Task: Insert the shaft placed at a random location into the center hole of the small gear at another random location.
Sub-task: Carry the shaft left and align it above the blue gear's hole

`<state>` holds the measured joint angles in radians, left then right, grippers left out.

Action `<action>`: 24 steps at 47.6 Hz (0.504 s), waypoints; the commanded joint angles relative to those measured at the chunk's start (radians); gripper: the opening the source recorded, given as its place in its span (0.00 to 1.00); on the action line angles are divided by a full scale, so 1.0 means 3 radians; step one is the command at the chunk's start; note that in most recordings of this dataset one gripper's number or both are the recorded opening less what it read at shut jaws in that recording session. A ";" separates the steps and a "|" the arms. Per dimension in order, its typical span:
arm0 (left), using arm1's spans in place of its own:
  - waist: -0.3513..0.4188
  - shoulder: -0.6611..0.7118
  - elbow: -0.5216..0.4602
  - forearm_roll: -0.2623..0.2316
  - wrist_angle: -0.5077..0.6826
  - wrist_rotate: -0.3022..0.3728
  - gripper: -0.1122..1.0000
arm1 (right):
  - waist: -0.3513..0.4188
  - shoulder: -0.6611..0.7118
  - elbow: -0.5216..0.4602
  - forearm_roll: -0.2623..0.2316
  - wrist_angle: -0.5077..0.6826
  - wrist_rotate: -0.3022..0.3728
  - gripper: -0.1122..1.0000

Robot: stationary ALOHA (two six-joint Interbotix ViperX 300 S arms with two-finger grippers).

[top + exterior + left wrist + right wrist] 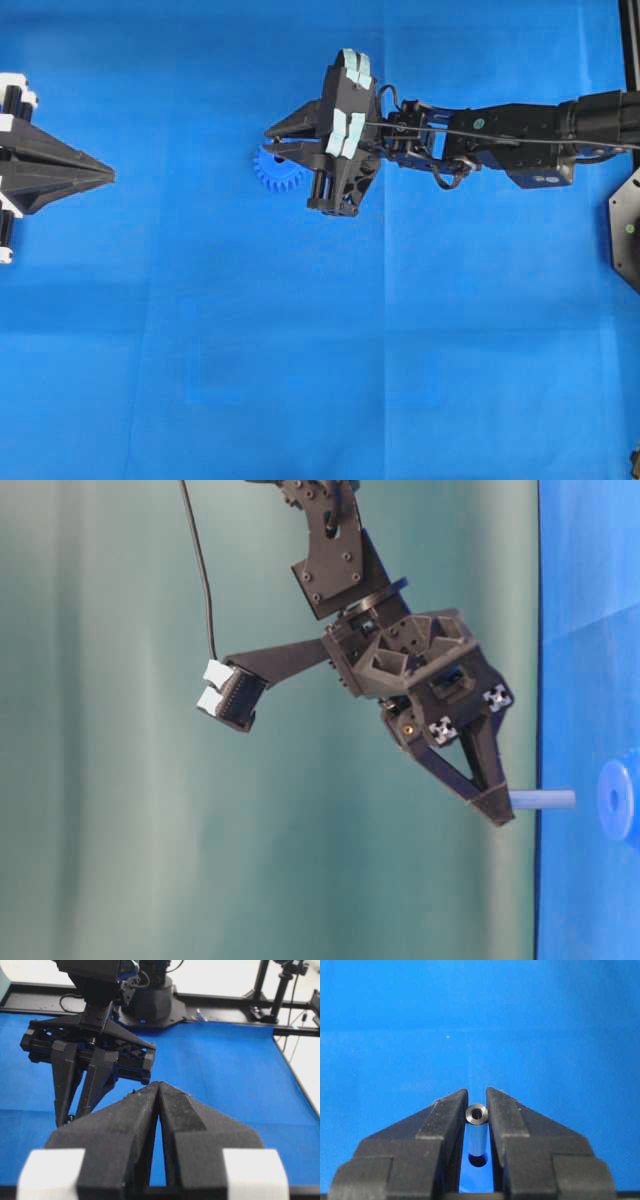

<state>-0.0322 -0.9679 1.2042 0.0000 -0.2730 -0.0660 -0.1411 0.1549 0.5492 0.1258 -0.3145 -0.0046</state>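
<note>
My right gripper (pixel 477 1094) is shut on the shaft (pixel 476 1132), a short light-blue tube standing between the fingers with its ringed end facing the camera. In the table-level view the shaft (pixel 545 799) sticks out from the right gripper (pixel 497 810) and points at the small gear (pixel 620 800), with a small gap between them. The center hole (pixel 612 799) shows as a faint darker oval on the hub. From overhead, the right gripper (pixel 268 141) hangs over the small gear (pixel 280 175) and covers its upper part. My left gripper (pixel 110 175) sits shut and empty at the far left, its tips (pixel 158 1084) pressed together.
A blue cloth (pixel 320 350) covers the whole table. A black arm mount (pixel 625 230) stands at the right edge. In the left wrist view, black rails and stands (pixel 260 980) line the far side of the cloth.
</note>
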 commanded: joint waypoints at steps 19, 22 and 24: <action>0.0010 0.0010 -0.0031 -0.0005 -0.0020 0.0005 0.10 | 0.0015 0.0138 -0.0082 0.0015 -0.0169 -0.0005 0.13; 0.0010 0.0010 -0.0031 0.0000 -0.0020 0.0005 0.10 | 0.0015 0.0174 -0.0082 0.0026 -0.0184 0.0000 0.13; 0.0010 0.0010 -0.0036 -0.0005 -0.0015 0.0000 0.10 | 0.0015 0.0189 -0.0082 0.0031 -0.0189 0.0000 0.13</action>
<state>-0.0307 -0.9679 1.2042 0.0000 -0.2730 -0.0644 -0.1396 0.2209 0.5476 0.1304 -0.3559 -0.0061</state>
